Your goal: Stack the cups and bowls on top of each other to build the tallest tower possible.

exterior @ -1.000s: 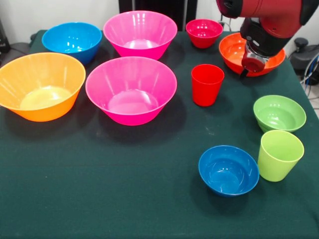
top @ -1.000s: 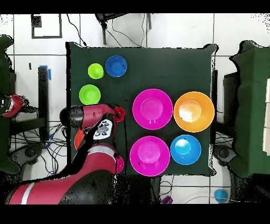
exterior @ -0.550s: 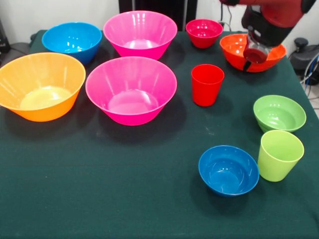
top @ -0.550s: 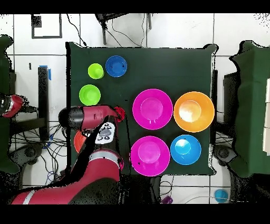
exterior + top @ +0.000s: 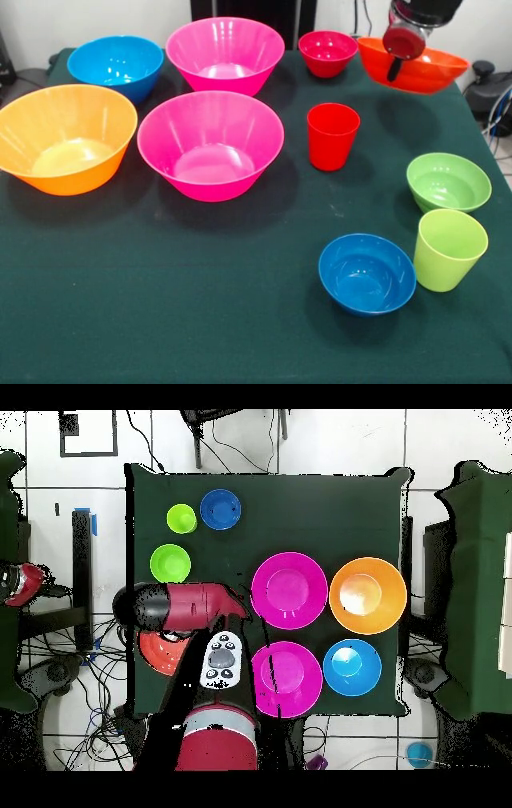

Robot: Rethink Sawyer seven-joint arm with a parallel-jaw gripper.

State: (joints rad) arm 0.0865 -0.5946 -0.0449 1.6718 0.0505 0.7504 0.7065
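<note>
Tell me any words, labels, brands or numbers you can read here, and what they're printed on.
None can be read.
The bowls, such as the pink bowl, and the cups, such as the red cup, are plain plastic with no print.
The grey panel on the arm has small dark buttons, too small to read.
The green cloth bears no marking.

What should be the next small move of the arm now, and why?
Probably carry the red-orange bowl sideways until it is over the red cup, then lower it. The gripper holds the bowl by its rim, lifted and tilted above the table, and the cup stands upright and free nearby, a likely base.
</note>
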